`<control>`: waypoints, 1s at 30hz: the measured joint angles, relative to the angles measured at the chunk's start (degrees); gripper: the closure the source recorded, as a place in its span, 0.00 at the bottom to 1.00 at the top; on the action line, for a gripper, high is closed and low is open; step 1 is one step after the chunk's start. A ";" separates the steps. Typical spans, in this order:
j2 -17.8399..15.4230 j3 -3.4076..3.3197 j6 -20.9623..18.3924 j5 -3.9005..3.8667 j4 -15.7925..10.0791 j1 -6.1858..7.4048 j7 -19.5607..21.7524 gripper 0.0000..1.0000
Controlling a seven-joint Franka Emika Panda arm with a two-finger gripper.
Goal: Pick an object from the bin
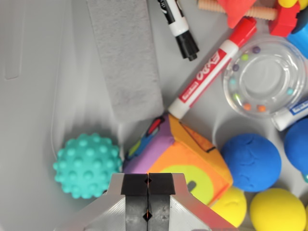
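My gripper (147,198) sits at the bottom middle of the wrist view, its two black pads pressed together with nothing visible between them. Just beyond its tips lies a soft multicoloured cube (185,159), orange, purple and yellow-green. A teal bumpy ball (86,165) rests to the wrist view's left of the gripper. A blue ball (252,162) and a yellow ball (277,210) lie to the right. A red marker (214,67) and a black marker (179,26) lie further off on the grey bin floor (43,96).
A grey felt strip (127,57) runs from the top towards the cube. A clear ring rattle (264,79) with coloured beads sits at the right, with red wooden toys (245,9) above it. A second yellow ball (230,206) and a second blue ball (298,144) crowd the lower right.
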 joint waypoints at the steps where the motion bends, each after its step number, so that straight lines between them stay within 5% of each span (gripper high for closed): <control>1: -0.38 -0.01 -0.52 -0.01 0.12 0.01 0.01 1.00; 30: -6.82 -0.17 -12.82 -0.21 5.22 0.06 0.31 1.00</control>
